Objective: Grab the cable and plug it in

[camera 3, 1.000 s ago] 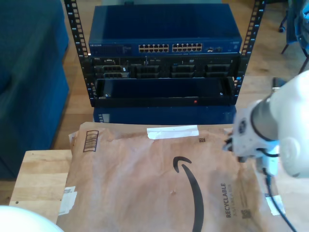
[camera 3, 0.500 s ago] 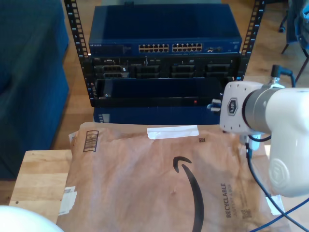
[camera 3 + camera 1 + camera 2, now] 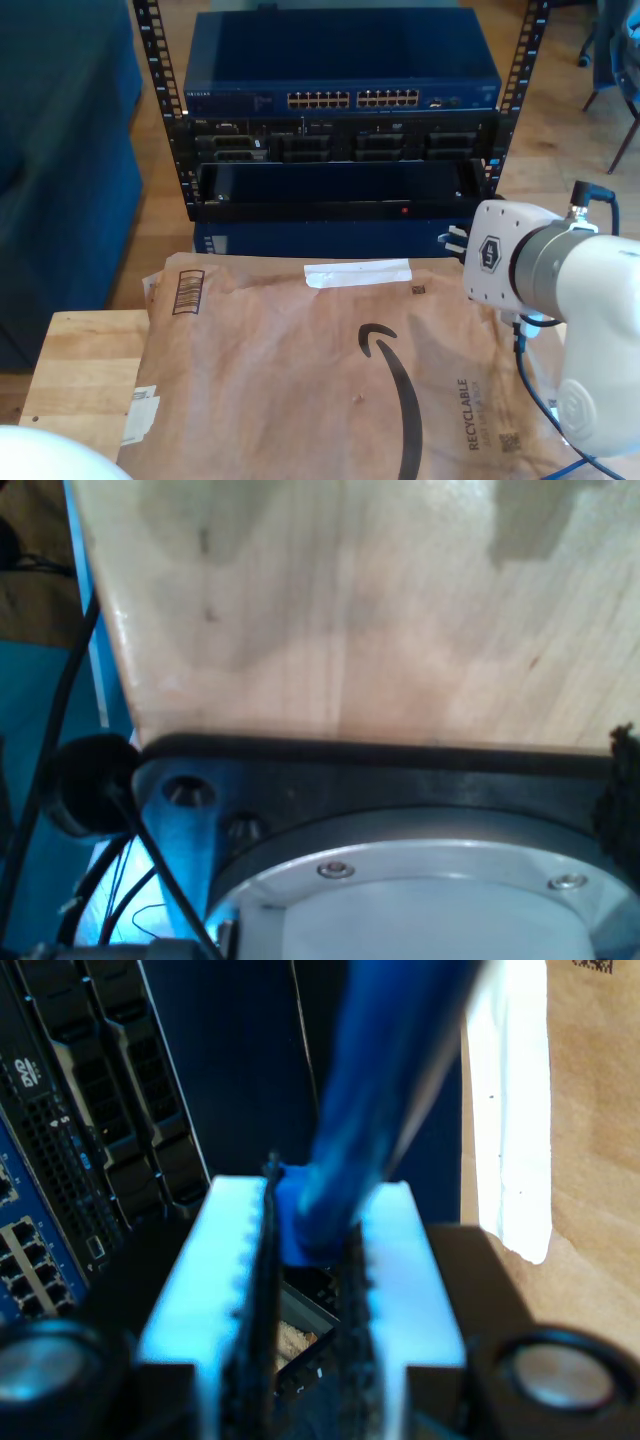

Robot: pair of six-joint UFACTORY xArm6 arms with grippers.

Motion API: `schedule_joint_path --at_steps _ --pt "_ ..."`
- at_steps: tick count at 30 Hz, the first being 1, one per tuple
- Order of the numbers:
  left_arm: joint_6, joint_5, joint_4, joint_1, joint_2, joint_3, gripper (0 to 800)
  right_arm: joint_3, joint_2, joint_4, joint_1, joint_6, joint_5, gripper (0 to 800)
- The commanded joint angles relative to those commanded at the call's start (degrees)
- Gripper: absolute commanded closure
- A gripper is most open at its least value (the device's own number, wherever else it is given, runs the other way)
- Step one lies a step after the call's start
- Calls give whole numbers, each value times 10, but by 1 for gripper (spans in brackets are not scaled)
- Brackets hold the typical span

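envelope (image 3: 300, 370) on table (image 3: 80, 370), rack (image 3: 340, 120) behind

A networking lab or test corner as I see it, open equipment rack (image 3: 150, 90) at the top of the exterior view, blue network switch (image 3: 340, 75) with rows of ports, servers (image 3: 340, 140) beneath, wooden workbench (image 3: 85, 370), brown shipping mailer (image 3: 300, 380), wood floor.
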Motion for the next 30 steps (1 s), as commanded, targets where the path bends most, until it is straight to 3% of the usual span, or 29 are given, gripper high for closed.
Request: schedule_joint_path --at_steps 6,9,14,30 --pt "1 0 0 0 -1 0 0 -15 2 -25 3 -3 0 800" --pt "0 0 -1 0 -1 0 0 -17 3 -62 3 0 -4 800" --pt "0 0 0 0 0 0 0 18 0 -65 2 -1 -25 800" --pt "1 0 0 0 0 -1 0 60 130 -62 3 -43 -496 800"
